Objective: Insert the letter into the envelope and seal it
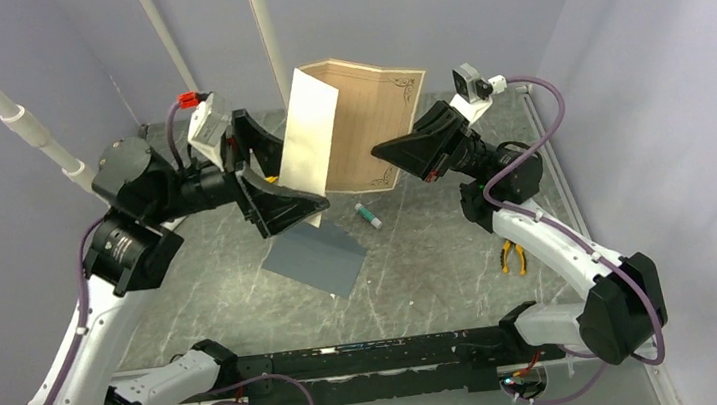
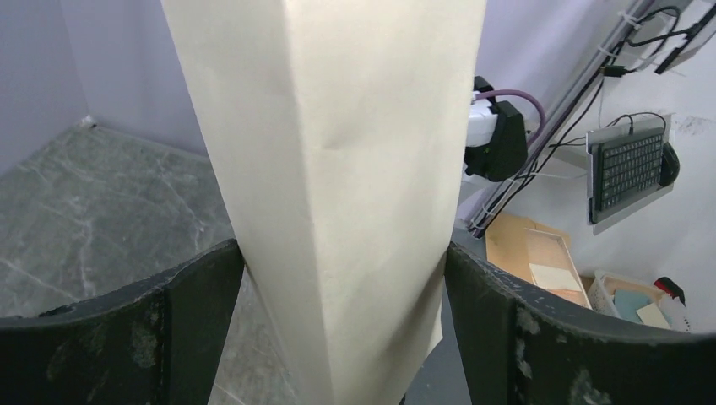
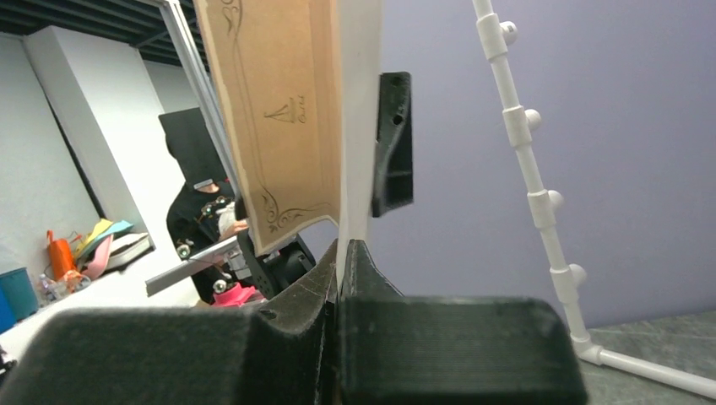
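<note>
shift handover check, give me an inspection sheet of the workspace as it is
surface: grey marbled table, no spills seen
job's things: letter held upright in the air, partly folded; envelope flat on the table below
clutter: small tube, pliers
grippers: right gripper pinches the letter's edge; left gripper open around its folded part
cables: purple cables along both arms, no snag seen
surroundings: lilac walls, white pipes

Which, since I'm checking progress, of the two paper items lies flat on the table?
The slate-grey paper envelope; the tan bordered letter sheet is held upright in midair.
</note>
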